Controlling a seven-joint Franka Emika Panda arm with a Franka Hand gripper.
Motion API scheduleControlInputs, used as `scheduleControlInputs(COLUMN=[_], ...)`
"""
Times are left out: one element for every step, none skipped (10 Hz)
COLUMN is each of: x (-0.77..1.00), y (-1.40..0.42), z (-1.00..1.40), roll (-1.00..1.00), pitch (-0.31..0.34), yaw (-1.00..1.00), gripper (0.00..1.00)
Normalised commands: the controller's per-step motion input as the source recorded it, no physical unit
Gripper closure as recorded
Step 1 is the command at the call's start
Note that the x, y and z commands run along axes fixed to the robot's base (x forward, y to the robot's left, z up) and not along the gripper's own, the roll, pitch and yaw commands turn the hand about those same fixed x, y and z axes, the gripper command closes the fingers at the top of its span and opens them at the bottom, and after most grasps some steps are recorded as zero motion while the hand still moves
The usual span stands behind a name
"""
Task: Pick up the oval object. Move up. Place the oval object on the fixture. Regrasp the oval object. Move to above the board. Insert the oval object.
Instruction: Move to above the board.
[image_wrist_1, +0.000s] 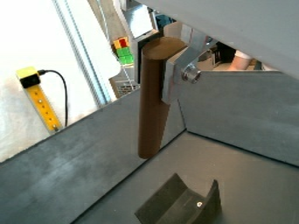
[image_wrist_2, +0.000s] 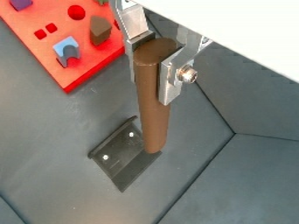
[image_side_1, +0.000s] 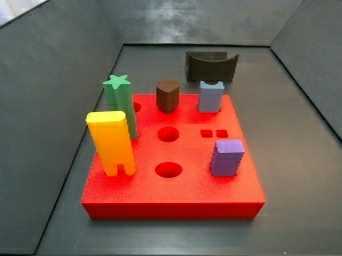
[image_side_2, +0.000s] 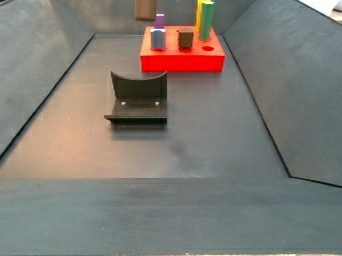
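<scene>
My gripper (image_wrist_1: 159, 70) (image_wrist_2: 153, 58) is shut on the oval object (image_wrist_1: 153, 101) (image_wrist_2: 149, 101), a dark brown peg that hangs upright from between the silver fingers (image_wrist_2: 173, 75). In both wrist views the peg's lower end is in the air over the dark fixture (image_wrist_1: 181, 203) (image_wrist_2: 121, 154), not touching it. In a side view only the oval object's lower tip (image_side_2: 142, 9) shows at the frame's upper edge, beyond the fixture (image_side_2: 138, 97). The red board (image_side_1: 174, 185) (image_side_2: 181, 61) (image_wrist_2: 47, 54) lies apart from the fixture (image_side_1: 210, 68).
On the board stand a yellow peg (image_side_1: 110, 140), a green peg (image_side_1: 119, 100), an angular brown peg (image_side_1: 167, 96), a blue-grey peg (image_side_1: 211, 97) and a purple peg (image_side_1: 227, 157). Grey sloping walls (image_side_2: 281, 90) enclose the floor. A yellow device with a cable (image_wrist_1: 35, 96) stands outside the wall.
</scene>
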Motion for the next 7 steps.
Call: scheduleControlInputs(x=[0.0, -0.01, -0.49, -0.49, -0.48, -0.46, -0.45], y=[-0.01, -0.01, -1.0, -1.0, -1.0, -1.0, -1.0], z=[0.33, 0.17, 0.02, 0.03, 0.03, 0.02, 0.03], roll=[-0.07, -0.07, -0.34, -0.33, -0.32, -0.33, -0.32], pitch=[0.138, 0.136, 0.129, 0.117, 0.104, 0.08, 0.063], yaw=[0.02, 0.02, 1.0, 1.0, 1.0, 1.0, 1.0], gripper=[1.0, 1.0, 1.0, 1.0, 1.0, 1.0, 1.0])
